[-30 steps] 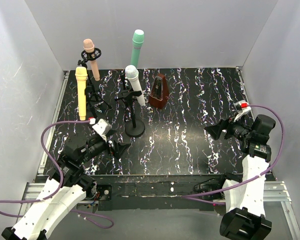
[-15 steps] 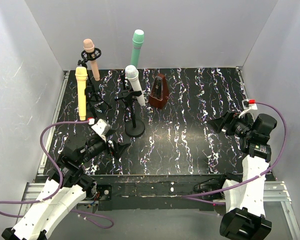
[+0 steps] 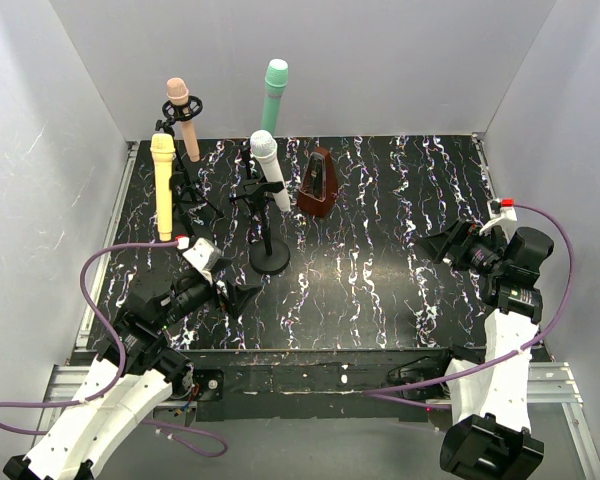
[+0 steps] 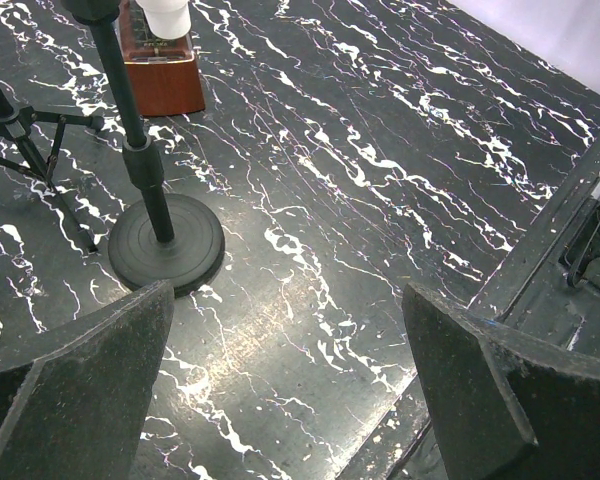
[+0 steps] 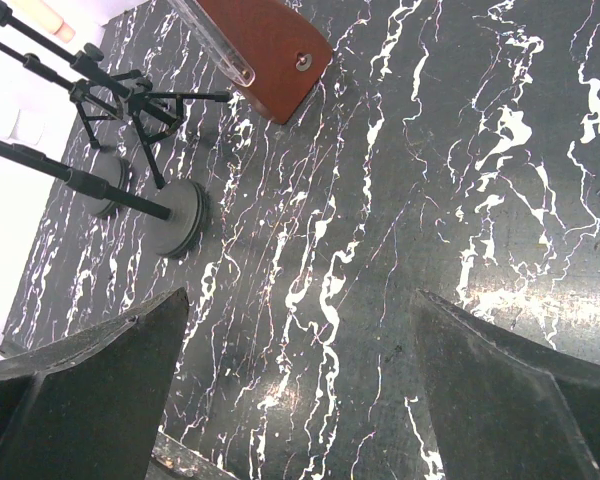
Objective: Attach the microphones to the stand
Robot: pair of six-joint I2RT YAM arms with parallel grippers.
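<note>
4 microphones [image 3: 264, 148] seemingly mounted; left gripper [image 3: 243, 293], right gripper [image 3: 432, 246] spread wide.

The pale yellow microphone [image 3: 163, 190] and teal-green microphone [image 3: 274, 98] stand upright, heads up; the peach-pink microphone [image 3: 184, 122] and white microphone [image 3: 271, 172] lean.

A brown pyramid-shaped metronome [image 3: 318, 183] is shown upright at the upper centre of the overhead view. It is set on a black tabletop [image 3: 380, 240] veined with white.

In the left wrist view, the metronome [image 4: 163, 78] is cropped by the top edge at the upper left, so only its lower body is shown. In the right wrist view, the metronome [image 5: 270, 45] is located at the top centre, with a small round fitting [image 5: 302, 62] on one face.

The tabletop is enclosed by plain grey walls [image 3: 400, 70] at the back, left and right. A metal rail [image 3: 110, 240] is fitted along the left edge of the tabletop.
</note>
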